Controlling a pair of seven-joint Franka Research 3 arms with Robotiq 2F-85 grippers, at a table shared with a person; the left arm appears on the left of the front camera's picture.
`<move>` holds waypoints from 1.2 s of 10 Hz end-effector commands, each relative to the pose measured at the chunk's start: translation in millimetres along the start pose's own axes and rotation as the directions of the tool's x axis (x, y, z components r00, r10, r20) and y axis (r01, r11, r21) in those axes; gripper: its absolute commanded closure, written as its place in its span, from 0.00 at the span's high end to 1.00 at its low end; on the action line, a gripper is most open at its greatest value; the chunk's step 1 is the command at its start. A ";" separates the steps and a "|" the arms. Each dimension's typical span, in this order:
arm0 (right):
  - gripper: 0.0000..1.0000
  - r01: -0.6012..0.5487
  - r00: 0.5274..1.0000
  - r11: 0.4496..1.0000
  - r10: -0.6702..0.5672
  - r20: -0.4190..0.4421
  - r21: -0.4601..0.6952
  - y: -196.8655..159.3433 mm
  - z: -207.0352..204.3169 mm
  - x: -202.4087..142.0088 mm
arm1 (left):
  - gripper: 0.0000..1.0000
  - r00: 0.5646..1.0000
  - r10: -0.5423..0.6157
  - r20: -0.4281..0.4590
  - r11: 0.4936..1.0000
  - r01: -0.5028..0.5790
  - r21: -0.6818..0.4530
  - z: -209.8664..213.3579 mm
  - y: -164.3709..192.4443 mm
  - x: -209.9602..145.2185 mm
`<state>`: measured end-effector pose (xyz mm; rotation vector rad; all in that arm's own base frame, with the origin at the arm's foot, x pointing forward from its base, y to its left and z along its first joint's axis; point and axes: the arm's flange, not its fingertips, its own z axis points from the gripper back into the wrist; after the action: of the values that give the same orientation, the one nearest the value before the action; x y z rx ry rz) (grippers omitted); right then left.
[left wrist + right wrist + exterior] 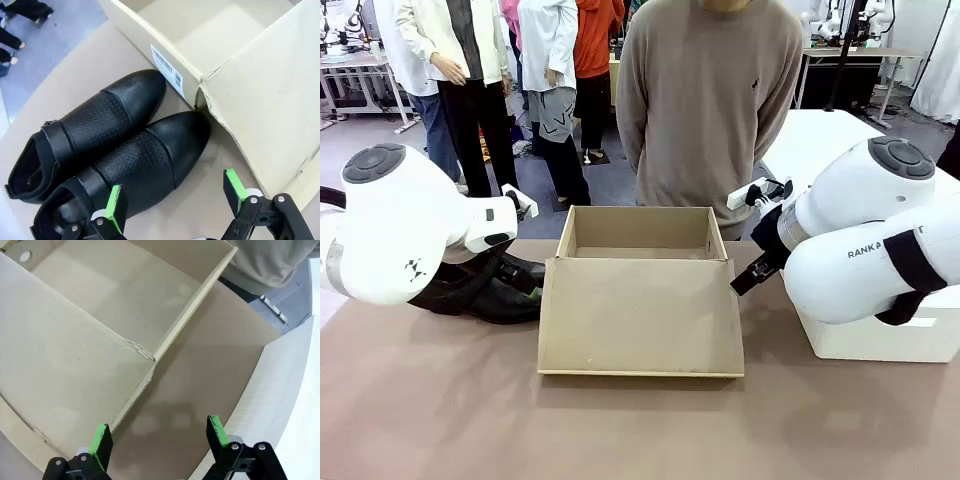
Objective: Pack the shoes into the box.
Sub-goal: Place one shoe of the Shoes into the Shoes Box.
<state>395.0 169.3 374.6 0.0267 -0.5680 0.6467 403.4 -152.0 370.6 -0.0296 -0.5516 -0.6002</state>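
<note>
On the table [440, 420] the shoes [125, 145] lie beside the box [640, 232], with left pincer [175, 195] and right pincer [159, 434] gaping empty.

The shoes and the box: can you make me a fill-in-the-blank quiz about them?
The shoebox stands with its flap lid ___.
Both shoes are ___ in colour.
They lie on the table, toes pointing toward the ___.
The left gripper near them has its jaws ___.
Missing words: open; black; shoebox; open.
</note>
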 end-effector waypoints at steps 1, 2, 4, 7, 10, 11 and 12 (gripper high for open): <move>1.00 0.000 1.000 1.000 0.000 0.000 0.000 0.0 0.0 0.0 | 1.00 1.000 0.000 0.000 1.000 0.000 0.000 0.0 0.0 0.0; 1.00 0.000 1.000 1.000 0.000 0.000 0.000 0.0 0.0 0.0 | 1.00 1.000 0.000 0.000 1.000 0.000 0.000 0.0 0.0 0.0; 1.00 0.000 1.000 1.000 0.000 0.000 0.000 0.0 0.0 0.0 | 1.00 1.000 0.000 0.000 1.000 0.000 0.000 0.0 0.0 0.0; 1.00 0.000 1.000 1.000 0.000 0.000 0.000 0.0 0.0 0.0 | 1.00 1.000 0.000 0.000 1.000 0.000 0.000 0.0 0.0 0.0; 1.00 0.000 1.000 1.000 0.000 0.000 0.000 0.0 0.0 0.0 | 1.00 1.000 0.000 0.000 1.000 0.000 0.000 0.0 0.0 0.0; 1.00 0.000 1.000 1.000 0.000 0.000 0.000 0.0 0.0 0.0 | 1.00 1.000 0.000 0.000 1.000 0.000 0.000 0.0 0.0 0.0; 1.00 0.000 1.000 1.000 0.000 0.000 0.000 0.1 0.0 0.0 | 1.00 1.000 0.000 0.000 1.000 0.000 0.000 0.0 0.0 0.0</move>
<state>395.0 169.4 374.6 0.0264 -0.5680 0.6470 403.3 -152.2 370.6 -0.0296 -0.5516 -0.6006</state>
